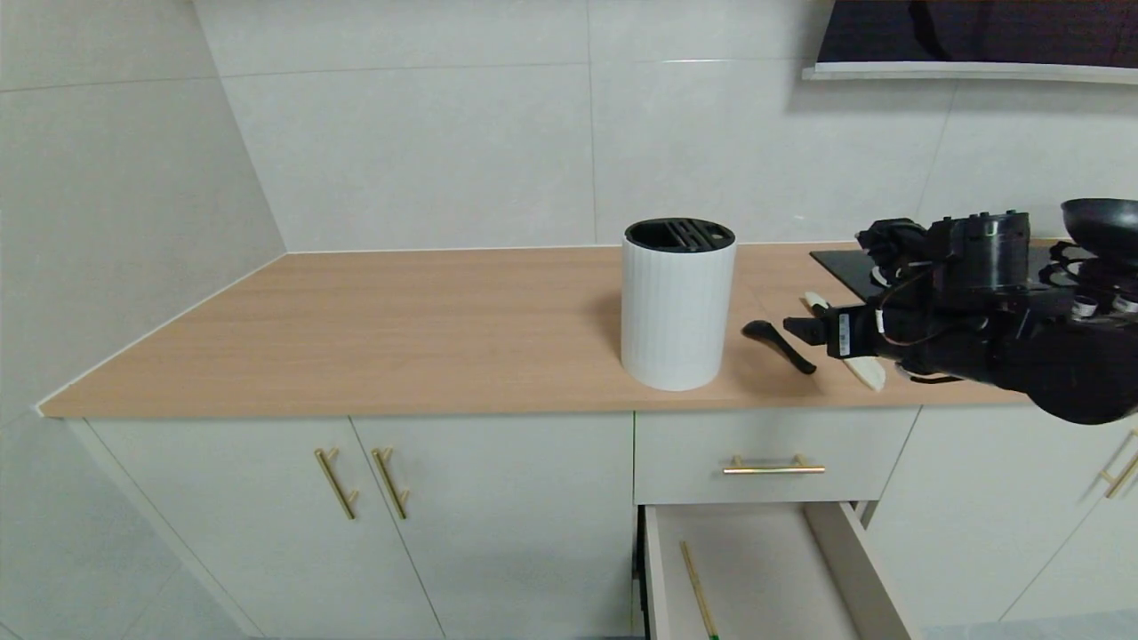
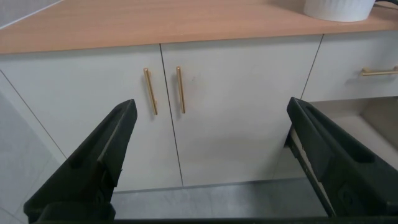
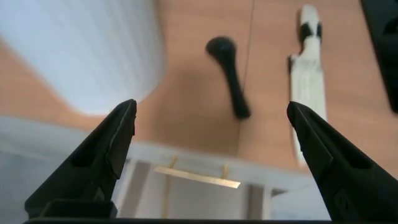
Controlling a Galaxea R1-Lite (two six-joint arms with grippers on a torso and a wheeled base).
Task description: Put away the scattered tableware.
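Spoon (image 1: 778, 342), black, lies on the desk (image 1: 400, 329) right by the right gripper (image 1: 811, 331), whose jaws stand wide apart and hold nothing. The right wrist view looks down past that gripper (image 3: 210, 107) at the spoon (image 3: 229, 74), with the bowl end away from the desk's front edge. Just beside it, to the robot's right, lies a cream utensil (image 1: 869, 372) with a dark band near one end (image 3: 309, 93); in the head view the gripper hides its middle. The two pieces are near each other but apart.

A white ribbed holder (image 1: 677, 311) with a black slotted top stands upright on the desk, left of the spoon and near the front edge (image 3: 81, 50).

The left gripper (image 2: 210, 106) is low in front of the cabinet doors (image 2: 236, 118), jaws spread wide and empty.

The desk is pale wood, running along a corner of grey-white tiled wall (image 1: 427, 142). At its right end sits a black hob (image 1: 845, 267) with a dark pan (image 1: 1102, 222) on it, and a hood (image 1: 969, 36) hangs above. Under the spoon a top drawer (image 1: 773, 440) is closed, with a gold handle; the drawer (image 1: 756, 560) below it is pulled out, with a chopstick (image 1: 698, 591) lying inside.
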